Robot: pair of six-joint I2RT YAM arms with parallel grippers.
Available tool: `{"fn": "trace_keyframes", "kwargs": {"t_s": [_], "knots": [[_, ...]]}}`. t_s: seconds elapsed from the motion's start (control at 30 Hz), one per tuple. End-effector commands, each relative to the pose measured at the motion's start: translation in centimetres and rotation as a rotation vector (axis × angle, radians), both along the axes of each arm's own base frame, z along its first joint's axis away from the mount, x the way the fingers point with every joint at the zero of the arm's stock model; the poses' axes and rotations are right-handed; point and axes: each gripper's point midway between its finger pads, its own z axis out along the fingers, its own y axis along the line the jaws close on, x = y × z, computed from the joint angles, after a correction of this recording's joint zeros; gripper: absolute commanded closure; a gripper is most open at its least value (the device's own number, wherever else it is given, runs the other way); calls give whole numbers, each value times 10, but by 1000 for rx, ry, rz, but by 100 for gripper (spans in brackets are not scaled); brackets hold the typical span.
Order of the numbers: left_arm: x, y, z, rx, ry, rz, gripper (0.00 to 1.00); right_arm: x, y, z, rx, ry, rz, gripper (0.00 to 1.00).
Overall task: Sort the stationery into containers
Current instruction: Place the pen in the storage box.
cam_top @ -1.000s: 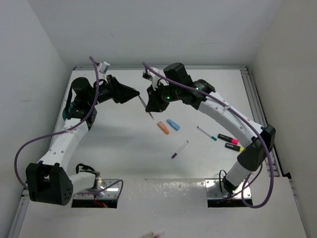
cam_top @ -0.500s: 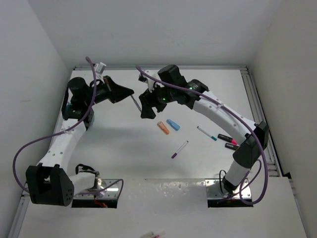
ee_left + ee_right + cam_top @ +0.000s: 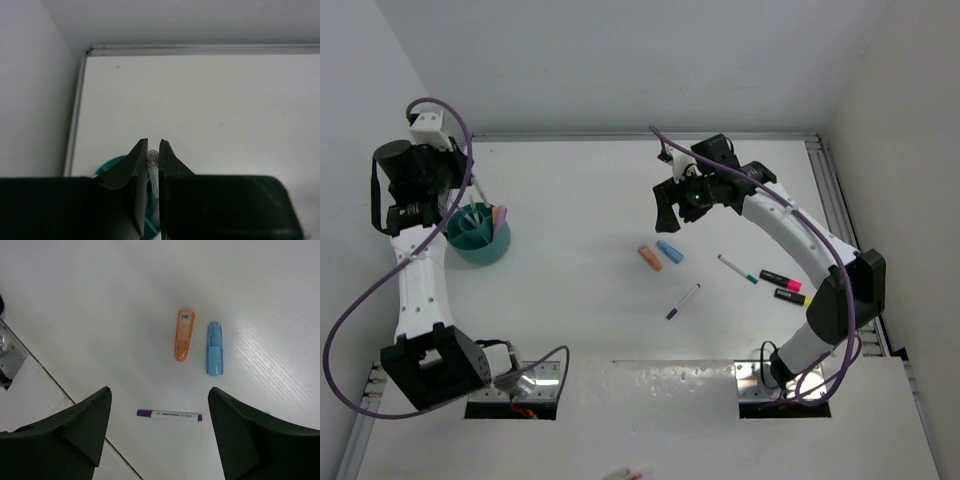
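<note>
Left end effector (image 3: 153, 146) clenched on thin pale pen (image 3: 153, 158), over teal cup (image 3: 480, 253). Right end effector (image 3: 159, 392) released, jaws wide, above orange highlighter (image 3: 184, 335) and blue highlighter (image 3: 214, 348).

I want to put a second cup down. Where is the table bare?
Bare: the wide stretch between the cup and the orange highlighter, and the far strip by the back wall. Crowded: the right side, with blue highlighter, purple pen, thin pen, pink-tipped marker and yellow-tipped marker. The left gripper holds a pale pen over the cup.
</note>
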Motion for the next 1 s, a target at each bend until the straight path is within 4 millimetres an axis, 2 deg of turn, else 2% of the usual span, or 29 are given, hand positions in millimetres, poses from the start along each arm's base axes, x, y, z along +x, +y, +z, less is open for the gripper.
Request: {"fn": "trace_keyframes", "kwargs": {"t_s": [0.0,0.07,0.17,0.37,0.5,0.7,0.83,0.87,0.9,0.97], "knots": [[6,55,-10,122,55,101,100,-5,1,13,16,-56,20,23],[11,75,-17,108,71,120,100,-9,-1,8,9,-45,18,23],[15,84,-24,63,75,106,100,-11,-4,1,-2,-45,14,23],[19,89,-36,66,67,104,100,-15,-6,-6,-10,-36,12,23],[18,86,-60,45,83,81,100,-15,-8,-9,-14,-37,12,24],[14,79,-85,15,101,42,100,-12,-16,-16,-33,-36,-6,24],[11,75,-99,-36,128,24,89,-7,-23,-25,-62,-40,-33,27],[8,74,-101,-48,132,20,82,-3,-30,-31,-93,-47,-53,29],[8,74,-100,-47,130,21,82,-4,-30,-33,-96,-42,-53,29],[4,71,-107,-61,137,21,75,0,-37,-39,-132,-47,-72,30]]}}
